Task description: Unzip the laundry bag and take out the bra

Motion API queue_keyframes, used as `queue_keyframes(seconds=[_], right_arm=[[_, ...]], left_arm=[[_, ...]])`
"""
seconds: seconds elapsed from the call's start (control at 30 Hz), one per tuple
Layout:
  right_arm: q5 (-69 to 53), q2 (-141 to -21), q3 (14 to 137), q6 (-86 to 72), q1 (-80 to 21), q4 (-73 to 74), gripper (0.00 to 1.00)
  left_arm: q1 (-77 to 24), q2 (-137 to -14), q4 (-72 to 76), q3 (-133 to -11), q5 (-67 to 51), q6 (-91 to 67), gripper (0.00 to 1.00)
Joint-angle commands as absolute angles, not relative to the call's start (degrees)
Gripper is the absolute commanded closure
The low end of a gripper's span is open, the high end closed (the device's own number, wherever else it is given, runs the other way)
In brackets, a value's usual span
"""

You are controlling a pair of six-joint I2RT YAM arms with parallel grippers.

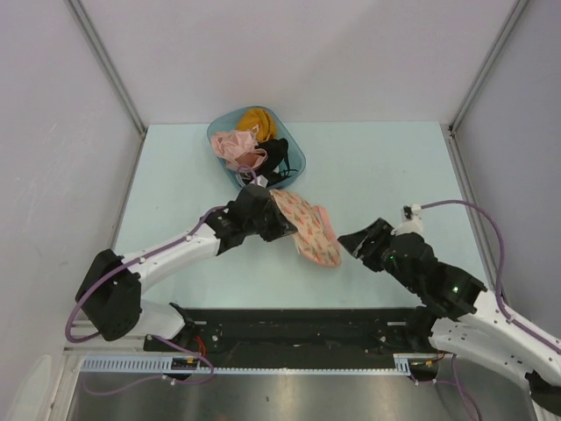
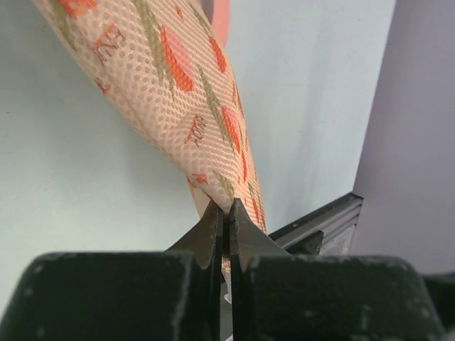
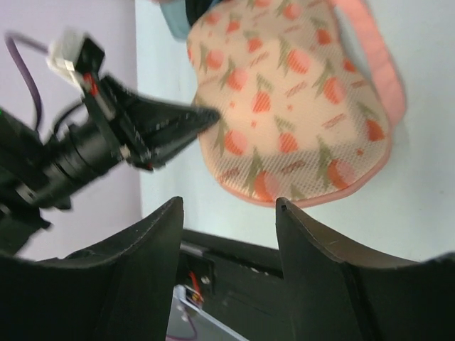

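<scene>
The laundry bag (image 1: 307, 226) is a cream-peach mesh pouch with orange-pink motifs and a pink rim, held up over the middle of the table. My left gripper (image 1: 273, 213) is shut on its upper left edge; the left wrist view shows the fabric (image 2: 186, 99) pinched between the closed jaws (image 2: 226, 213). My right gripper (image 1: 353, 241) is open and empty, just right of the bag's lower end. The right wrist view shows the bag (image 3: 291, 106) beyond its open gripper (image 3: 229, 206). The white-cream bra is hidden.
A teal plastic tub (image 1: 257, 146) stands behind the bag, holding a pink bra (image 1: 235, 147), a mustard-yellow one (image 1: 257, 119) and a black garment (image 1: 276, 158). Metal frame posts rise at the back corners. The table's front rail (image 1: 298, 326) runs between the arm bases.
</scene>
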State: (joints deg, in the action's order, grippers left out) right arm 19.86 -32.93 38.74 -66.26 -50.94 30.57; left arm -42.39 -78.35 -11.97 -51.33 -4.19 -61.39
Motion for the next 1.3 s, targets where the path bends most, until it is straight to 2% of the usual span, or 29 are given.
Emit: queue_keyframes(seconds=[0.0,0.2,0.4,0.63,1.13,1.27], right_arm=[[25.5,-42.2,43.7,-60.2,-61.2,24.8,0.42],[28.0,-53.0,46.4,-60.6,-69.2,21.3,0.4],[26.7,-58.4,46.4,-59.9,-70.0,17.3,0.39],[19.0,-61.8,46.4,-57.0,-65.8,10.8,0.38],[13.8,-65.5,46.4,-55.6,-65.5,6.1,0.34],[18.0,-63.7,46.4,-56.6,-66.0,8.1,0.27]], left_arm=[[-43.3,-79.3,-18.6,-57.5,1.4,-60.4,1.0],[-43.7,-83.8,-28.5,-65.1,2.0,-60.9,1.0],[-43.9,-81.6,-26.5,-62.5,2.0,-62.7,1.0],[-43.9,-79.5,-27.2,-62.0,1.8,-62.7,1.0],[-44.0,-77.8,-27.2,-62.2,-0.4,-65.0,1.0],[-44.0,-76.6,-27.3,-61.6,-0.1,-66.0,1.0]])
